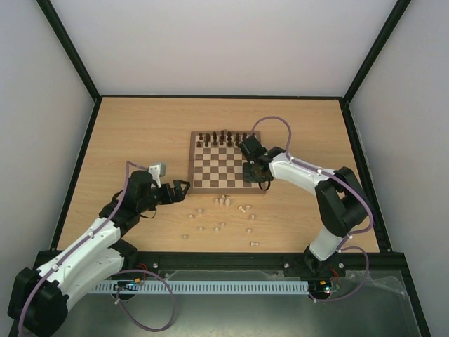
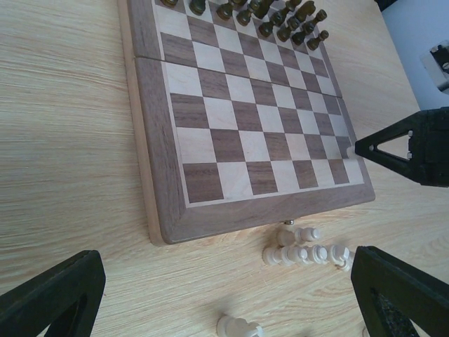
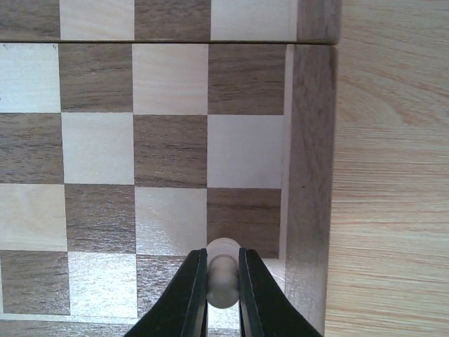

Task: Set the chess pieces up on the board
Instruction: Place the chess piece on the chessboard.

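From my remote seat I start at the near side of the table (image 1: pixel 140 133). Loose pale pieces (image 1: pixel 223 201) are scattered on the bare wood at 6 o'clock of the board (image 1: pixel 224 168), some lying on their sides. The left wrist camera shows a tight little cluster of them (image 2: pixel 309 253) just off the board's (image 2: pixel 231 140) near border. My left gripper (image 1: pixel 181 188) hovers at about 8 o'clock of the board, off its near-left corner. Its jaws are spread wide with nothing between them, and its fingers frame the bottom corners of its own view (image 2: pixel 224 281). Farther in, my right gripper (image 1: pixel 256 172) sits over the board at 5 o'clock, above the near-right corner. In the right wrist view its jaws (image 3: pixel 223 254) are clamped tight on one pale piece (image 3: pixel 223 291), rounded head up, over the pale corner square of the board (image 3: pixel 168 140), right beside the brown border. I cannot tell whether the piece's base touches the square. The middle ranks in view are bare squares. At 12 o'clock, along the far edge, the dark pieces (image 1: pixel 223 137) stand upright in their rows, and the left wrist camera picks them up too (image 2: pixel 273 17).
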`<state>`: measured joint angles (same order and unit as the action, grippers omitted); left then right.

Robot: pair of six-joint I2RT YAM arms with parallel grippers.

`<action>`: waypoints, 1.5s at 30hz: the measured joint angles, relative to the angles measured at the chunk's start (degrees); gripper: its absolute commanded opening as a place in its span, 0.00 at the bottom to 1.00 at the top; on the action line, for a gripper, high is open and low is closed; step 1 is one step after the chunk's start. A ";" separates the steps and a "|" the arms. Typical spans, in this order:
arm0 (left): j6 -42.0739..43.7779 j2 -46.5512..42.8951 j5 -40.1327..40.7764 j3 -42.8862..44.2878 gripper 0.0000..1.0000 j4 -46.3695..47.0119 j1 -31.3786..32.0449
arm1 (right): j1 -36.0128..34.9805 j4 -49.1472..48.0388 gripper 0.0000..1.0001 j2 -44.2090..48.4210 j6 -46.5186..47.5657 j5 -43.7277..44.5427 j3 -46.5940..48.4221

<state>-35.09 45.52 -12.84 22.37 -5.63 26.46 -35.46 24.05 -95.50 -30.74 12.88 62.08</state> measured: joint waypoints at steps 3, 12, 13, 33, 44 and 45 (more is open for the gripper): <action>-0.33 -0.76 0.66 -0.17 0.99 -0.09 0.00 | 0.31 0.00 0.04 -1.16 0.83 -0.44 0.76; -0.66 -2.10 1.46 -0.33 0.99 -1.70 0.00 | 2.64 -0.42 0.04 -2.01 2.27 -0.55 1.09; -0.72 -2.19 1.51 -0.33 0.99 -1.77 0.00 | 2.86 -0.55 0.04 -2.19 2.34 -0.66 1.11; -1.36 -2.73 2.01 -0.70 0.99 -2.56 0.00 | 3.21 -2.32 0.05 -4.50 3.69 -2.01 2.91; -1.38 -2.73 2.01 -0.72 0.99 -2.54 0.00 | 3.21 -1.66 0.05 -2.84 3.67 -2.14 1.16; -1.38 -2.73 2.01 -0.72 0.99 -2.54 0.00 | 3.21 -1.66 0.06 -2.71 3.67 -2.16 1.01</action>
<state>-36.47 42.78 -10.83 21.65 -8.16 26.46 -32.25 22.39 -98.21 -27.07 10.72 63.09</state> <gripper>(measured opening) 0.991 0.098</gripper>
